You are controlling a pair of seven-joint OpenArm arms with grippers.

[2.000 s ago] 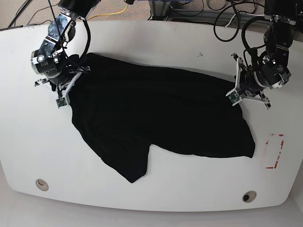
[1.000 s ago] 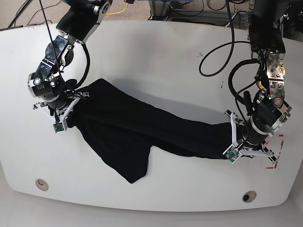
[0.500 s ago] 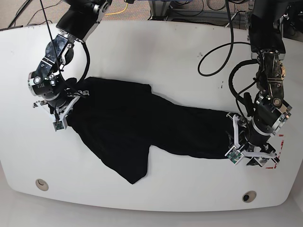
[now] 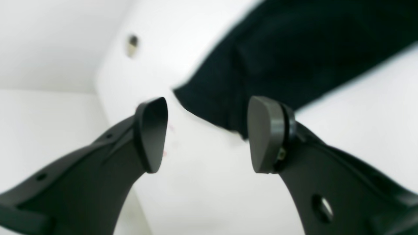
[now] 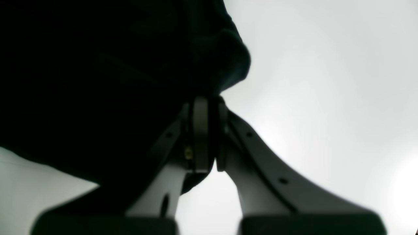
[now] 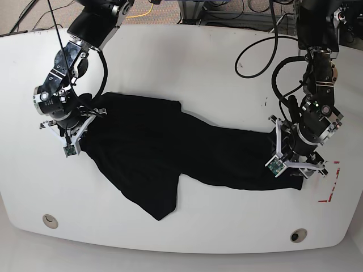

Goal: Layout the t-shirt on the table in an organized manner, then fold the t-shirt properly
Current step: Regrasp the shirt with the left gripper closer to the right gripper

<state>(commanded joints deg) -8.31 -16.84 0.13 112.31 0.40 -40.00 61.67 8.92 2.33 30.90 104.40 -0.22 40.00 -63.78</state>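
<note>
Currently, item one: the t-shirt [image 6: 170, 156], black, lying as a long band across the middle of the table [image 6: 187, 62] in the base view, its long axis running from centre-left down toward lower right, with one loose flap hanging toward the lower centre of the frame.

Item two: the right gripper [image 6: 72, 126], at centre-left of the base view, sitting on the shirt's left end. Your right wrist view shows its jaws pressed together with dark cloth [image 5: 107, 81] bunched between and above them, so count it as clamped on the t-shirt.

Item three: the left gripper [image 6: 298, 170], at lower right of the base view, poised over the shirt's right end beside the red tape mark [image 6: 330, 184]. Your left wrist view shows its fingertips [image 4: 152, 133] spread apart with nothing between them; the cloth's corner [image 4: 228, 107] lies just beyond the tips, toward the upper right of that frame, on bare white tabletop.

Relation to note: the free end of the shirt lies directly ahead of your left gripper, which is the nearer arm to it. In my judgement, the coming move turns on that corner. Both arms stand steeply over the table, wrists angled downward.
</note>
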